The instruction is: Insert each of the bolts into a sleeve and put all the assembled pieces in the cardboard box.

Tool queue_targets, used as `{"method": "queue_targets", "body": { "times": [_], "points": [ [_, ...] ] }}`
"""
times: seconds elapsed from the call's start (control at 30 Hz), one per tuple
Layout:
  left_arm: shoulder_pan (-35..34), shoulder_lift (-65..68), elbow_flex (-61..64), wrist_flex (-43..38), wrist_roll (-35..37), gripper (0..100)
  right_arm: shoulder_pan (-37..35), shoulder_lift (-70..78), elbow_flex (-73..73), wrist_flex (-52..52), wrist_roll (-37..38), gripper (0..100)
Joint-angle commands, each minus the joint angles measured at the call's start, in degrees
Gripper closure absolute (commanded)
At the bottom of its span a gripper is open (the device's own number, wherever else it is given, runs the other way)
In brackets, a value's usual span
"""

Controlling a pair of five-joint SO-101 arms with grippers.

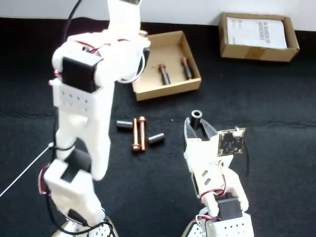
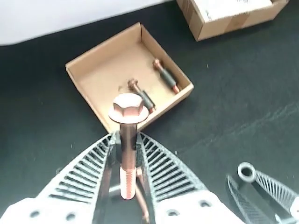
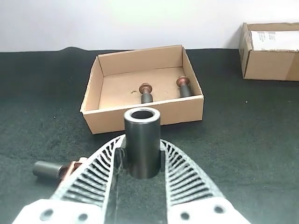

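On the black surface [image 1: 276,123], the left arm [image 1: 84,98] covers one corner of the cardboard box [image 1: 168,90], where two assembled pieces [image 1: 164,74] lie. The left pincer [image 2: 127,137] is closed around a bolt [image 2: 126,108]. The right pincer [image 3: 142,140] squeezes a sleeve [image 3: 142,126], and a loose bolt [image 3: 74,165] lies mostly hidden behind it.

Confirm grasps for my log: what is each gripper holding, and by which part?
Left gripper holds a bolt by its shank, below the head; right gripper holds a sleeve by its sides.
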Motion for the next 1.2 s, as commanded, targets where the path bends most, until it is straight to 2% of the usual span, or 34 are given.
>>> {"method": "queue_targets", "body": {
  "times": [0.0,0.23,0.57,0.8,1.17],
  "points": [
    [1.54,-7.78,6.20,-0.18,2.64,99,-1.10,-0.75,3.21,-1.36,-1.23,99.1],
    [5.05,-9.89,12.70,-1.93,10.90,99,-4.53,-0.92,3.21,-1.36,-1.14,99.1],
    [6.20,-10.59,22.02,-14.95,23.30,99,-4.53,-1.01,3.21,-1.36,-1.23,99.1],
    [12.62,-12.88,22.46,-8.70,23.82,99,-4.53,-1.01,3.21,-1.36,-1.23,99.1],
    [13.67,-23.16,22.46,-7.56,23.82,99,-4.53,-0.75,3.21,-1.36,-1.23,99.1]
  ]
}}
